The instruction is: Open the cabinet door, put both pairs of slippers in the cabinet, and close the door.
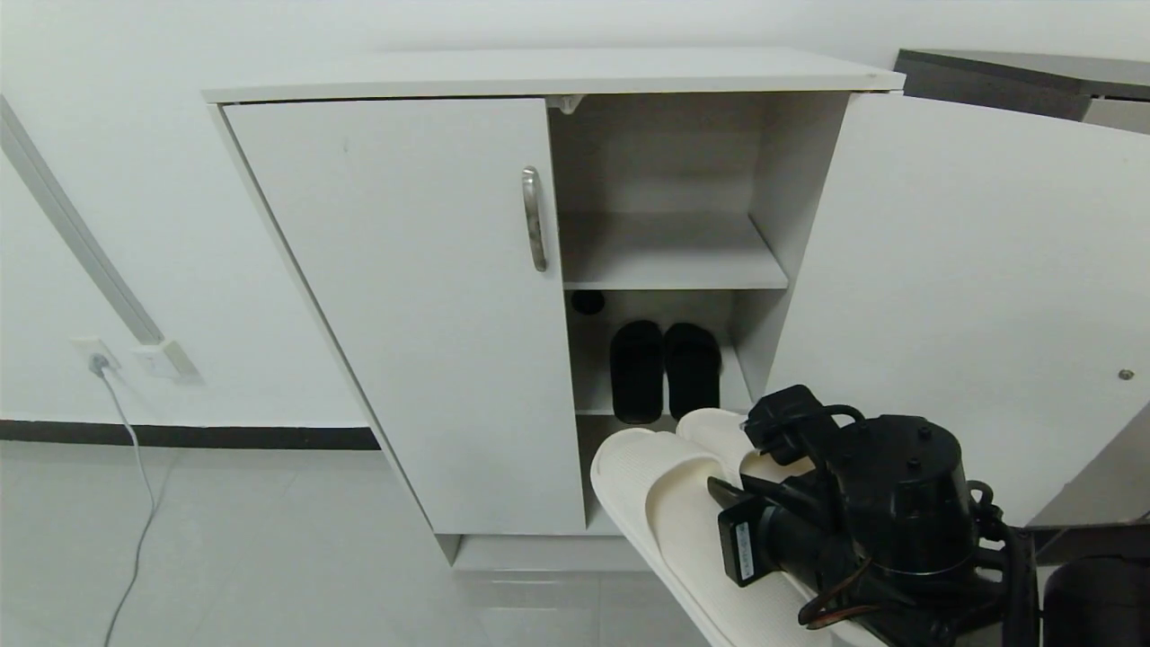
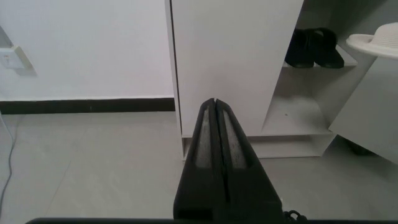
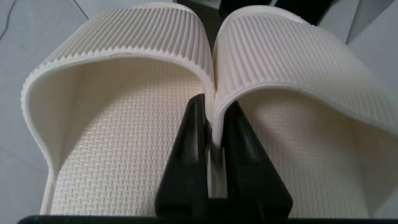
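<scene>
Right gripper (image 3: 214, 121) clamped on the touching inner edges of the cream slippers (image 1: 660, 503), the pair held side by side just before the cabinet (image 1: 539, 76) opening; right door (image 1: 970, 296) swung open, left door (image 1: 404, 305) shut. Black slippers (image 1: 665, 370) sit paired inside, on the second shelf down. Left gripper (image 2: 215, 112) pressed closed on nothing, well above the floor (image 2: 93, 162).
</scene>
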You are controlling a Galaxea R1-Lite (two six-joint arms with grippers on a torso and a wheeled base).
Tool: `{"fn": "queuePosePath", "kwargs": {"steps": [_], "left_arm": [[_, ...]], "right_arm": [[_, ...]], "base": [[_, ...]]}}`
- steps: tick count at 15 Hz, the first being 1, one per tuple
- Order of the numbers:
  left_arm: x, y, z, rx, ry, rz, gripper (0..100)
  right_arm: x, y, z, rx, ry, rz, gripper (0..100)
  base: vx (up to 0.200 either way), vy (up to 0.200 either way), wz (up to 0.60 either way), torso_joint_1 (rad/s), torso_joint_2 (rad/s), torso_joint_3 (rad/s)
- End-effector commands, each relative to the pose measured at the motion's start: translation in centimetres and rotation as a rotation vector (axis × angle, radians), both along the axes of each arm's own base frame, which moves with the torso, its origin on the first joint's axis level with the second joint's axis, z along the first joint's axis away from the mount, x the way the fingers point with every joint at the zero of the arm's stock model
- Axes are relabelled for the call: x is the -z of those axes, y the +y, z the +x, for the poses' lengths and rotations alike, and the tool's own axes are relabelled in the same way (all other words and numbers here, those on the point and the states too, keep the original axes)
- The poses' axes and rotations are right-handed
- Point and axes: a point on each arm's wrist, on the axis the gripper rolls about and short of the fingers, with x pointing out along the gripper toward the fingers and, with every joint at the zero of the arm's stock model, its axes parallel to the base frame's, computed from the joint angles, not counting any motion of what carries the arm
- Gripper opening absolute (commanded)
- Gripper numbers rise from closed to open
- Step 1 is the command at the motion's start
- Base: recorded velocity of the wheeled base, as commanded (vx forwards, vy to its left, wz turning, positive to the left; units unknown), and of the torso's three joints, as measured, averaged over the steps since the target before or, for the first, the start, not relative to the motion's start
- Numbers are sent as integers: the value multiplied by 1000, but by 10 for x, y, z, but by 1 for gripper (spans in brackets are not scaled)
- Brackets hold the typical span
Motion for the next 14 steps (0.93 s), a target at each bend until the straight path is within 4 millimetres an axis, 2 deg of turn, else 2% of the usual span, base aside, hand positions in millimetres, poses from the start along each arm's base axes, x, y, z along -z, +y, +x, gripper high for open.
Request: {"fn": "queuePosePath", "kwargs": {"steps": [1,4,5,11,13,14], "left_arm": [[0,0,0,-1,1,-1,0],[0,0,0,-1,1,-1,0],[0,0,0,-1,1,-1,0],[0,0,0,-2,1,1,0],[0,0,0,-4,1,3,0],[0,0,0,-4,1,3,0]], "right_arm": [[8,4,3,0,11,-13,0],[11,5,4,1,-2,-2,0],[12,5,4,-1,0,-4,0],[15,7,5,-2,5,-10,0],[16,14,11,24,-18,-4,0],[13,23,17,109,-59,-23,0]], "base": [[0,0,0,2,61,41],[0,0,0,1,19,15],[0,0,-600,-2,7,2],[0,0,0,0,0,0],[0,0,0,0,0,0],[0,0,0,0,0,0]]}}
